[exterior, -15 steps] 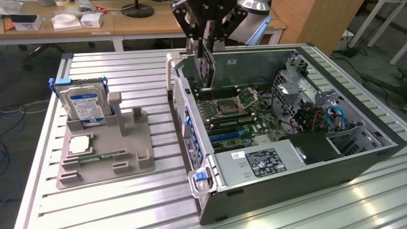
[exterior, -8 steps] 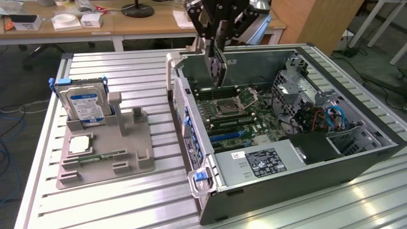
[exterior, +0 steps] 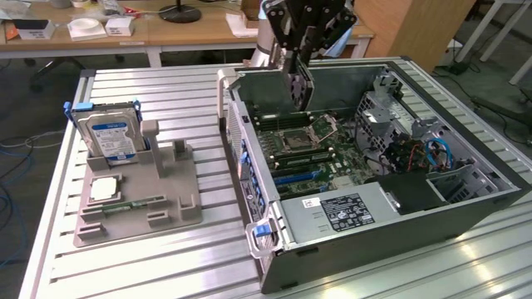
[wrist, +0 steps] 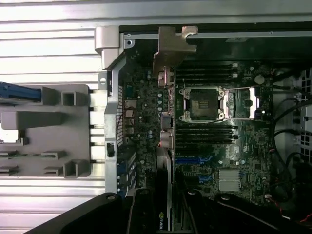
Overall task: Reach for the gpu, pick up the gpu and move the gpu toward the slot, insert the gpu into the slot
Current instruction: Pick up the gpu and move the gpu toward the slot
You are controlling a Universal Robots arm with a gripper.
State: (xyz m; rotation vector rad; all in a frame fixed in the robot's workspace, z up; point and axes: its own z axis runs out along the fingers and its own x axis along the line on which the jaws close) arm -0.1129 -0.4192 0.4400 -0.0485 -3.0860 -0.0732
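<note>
My gripper (exterior: 303, 37) hangs over the far end of the open computer case (exterior: 499, 180), shut on the gpu (exterior: 298, 81). The gpu is a dark card held on edge, its lower part dipping inside the case above the motherboard (exterior: 320, 146). In the wrist view the gpu (wrist: 165, 126) appears edge-on, its silver end bracket (wrist: 171, 48) near the case's rear wall and its other end between my fingers (wrist: 146, 214). Blue expansion slots (exterior: 295, 178) (wrist: 194, 160) lie on the board, apart from the card's lower edge.
A grey holder stand (exterior: 166, 212) on the slatted table at the exterior view's left carries a blue-labelled hard drive (exterior: 112, 134), a processor chip (exterior: 104, 187) and a memory stick (exterior: 133, 204). The processor socket (exterior: 295, 138), cables (exterior: 432, 152) and power supply (exterior: 349, 212) crowd the case.
</note>
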